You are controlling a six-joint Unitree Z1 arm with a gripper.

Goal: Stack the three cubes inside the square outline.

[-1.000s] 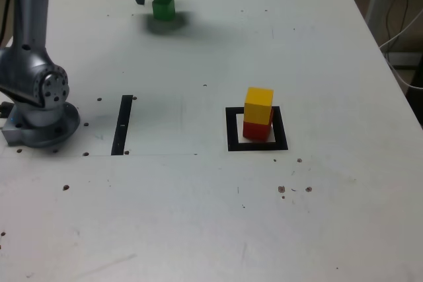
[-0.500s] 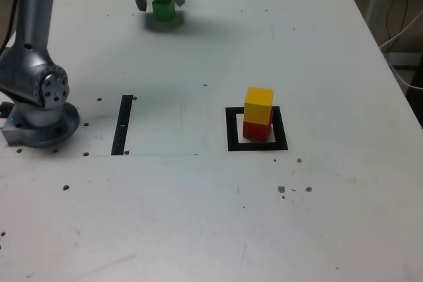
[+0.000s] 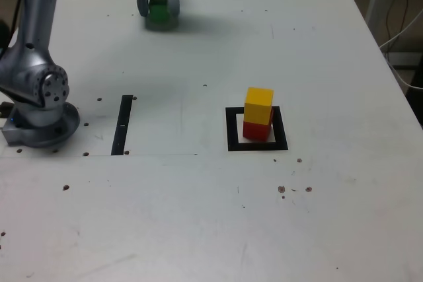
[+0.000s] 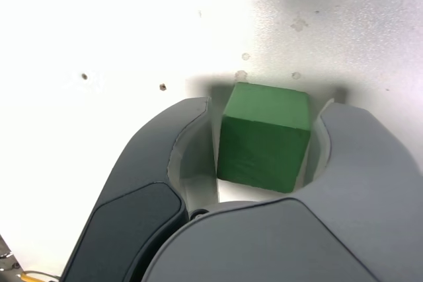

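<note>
The green cube sits right between the two fingers of the hand, down on the white counter at its far edge in the exterior view. In the wrist view the curved grey fingers flank it on both sides; a pale sliver of gap shows on one side of the cube, and on the other side the finger looks very close, though whether it actually touches cannot be told. So the hand is partly spread, bracketing the cube, and a firm grip is not shown. In the exterior view the green cube peeks out between the lowered fingers, resting on the counter.

Well away from the hand, toward the near side and over to the exterior view's right, the square outline holds the other two cubes. The red cube sits on the pale centre inside the black border, and the yellow cube stands squarely on top of it, upright.

Nearer the arm's base, at the exterior view's left, a narrow black strip lies flat on the counter. Small dark specks dot the surface. Cables hang past the counter's edge at the exterior view's right.
</note>
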